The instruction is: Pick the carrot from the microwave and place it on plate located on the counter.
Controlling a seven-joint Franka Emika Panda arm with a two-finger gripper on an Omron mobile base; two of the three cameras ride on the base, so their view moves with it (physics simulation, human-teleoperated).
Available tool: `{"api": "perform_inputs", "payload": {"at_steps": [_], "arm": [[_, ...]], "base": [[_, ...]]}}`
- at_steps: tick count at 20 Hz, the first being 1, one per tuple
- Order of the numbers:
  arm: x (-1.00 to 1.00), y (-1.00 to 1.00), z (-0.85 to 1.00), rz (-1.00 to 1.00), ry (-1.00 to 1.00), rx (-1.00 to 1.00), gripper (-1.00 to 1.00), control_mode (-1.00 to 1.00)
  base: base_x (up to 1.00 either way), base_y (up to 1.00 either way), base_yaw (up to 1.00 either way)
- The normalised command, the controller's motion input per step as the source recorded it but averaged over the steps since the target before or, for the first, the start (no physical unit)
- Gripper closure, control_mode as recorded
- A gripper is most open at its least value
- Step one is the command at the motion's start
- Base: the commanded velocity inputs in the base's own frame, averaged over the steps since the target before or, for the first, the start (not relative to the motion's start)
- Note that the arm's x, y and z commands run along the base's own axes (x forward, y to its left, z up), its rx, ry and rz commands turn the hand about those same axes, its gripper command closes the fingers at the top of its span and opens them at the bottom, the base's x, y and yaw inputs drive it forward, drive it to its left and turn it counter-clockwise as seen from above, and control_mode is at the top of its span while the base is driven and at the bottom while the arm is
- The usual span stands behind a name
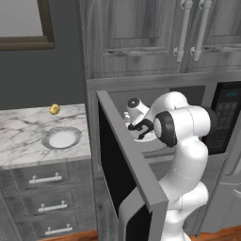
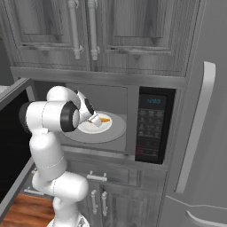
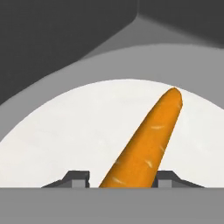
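Observation:
The orange carrot (image 3: pixel 148 140) lies on a plain white plate (image 3: pixel 65 140) inside the microwave (image 2: pixel 155 128), with its thin end pointing away from the hand. My gripper (image 3: pixel 123 177) straddles the carrot's thick end. The right fingertip (image 3: pixel 168 177) is at the carrot's side, and a narrow gap shows at the left one. From the right base view the gripper (image 2: pixel 95 119) reaches into the cavity, down at the carrot (image 2: pixel 104 119). The grey-rimmed plate (image 1: pixel 45 139) sits on the marble counter (image 1: pixel 23 127), left of the microwave.
The microwave door (image 1: pixel 127 160) stands swung open between the arm and the counter. A small yellow lump (image 1: pixel 54 109) lies at the back of the counter. The white plate rests on a grey turntable (image 2: pixel 111 136). Upper cabinets hang above, and a fridge (image 2: pixel 204 133) stands on the right.

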Motion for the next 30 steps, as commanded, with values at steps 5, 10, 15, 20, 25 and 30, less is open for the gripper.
{"api": "perform_inputs", "payload": {"at_steps": [5, 10, 15, 20, 25, 30], "arm": [[-0.04, 0.00, 0.01, 0.00, 0.00, 0.00, 1.00, -1.00], [-0.42, -0.09, 0.29, 0.09, 0.00, 0.00, 1.00, -1.00], [-0.64, 0.02, 0.22, 0.21, 0.00, 0.00, 1.00, -1.00], [-0.38, 0.01, 0.51, 0.37, 0.04, 0.00, 1.00, -1.00], [-0.27, 0.00, 0.56, 0.38, 0.10, 0.00, 1.00, -1.00], [-0.75, 0.00, 0.37, 0.29, 0.03, -0.02, 1.00, -1.00]], "base": [[0.00, 0.00, 0.00], [0.00, 0.00, 0.00], [0.00, 0.00, 0.00], [0.00, 0.00, 0.00], [0.00, 0.00, 0.00], [0.00, 0.00, 0.00]]}}
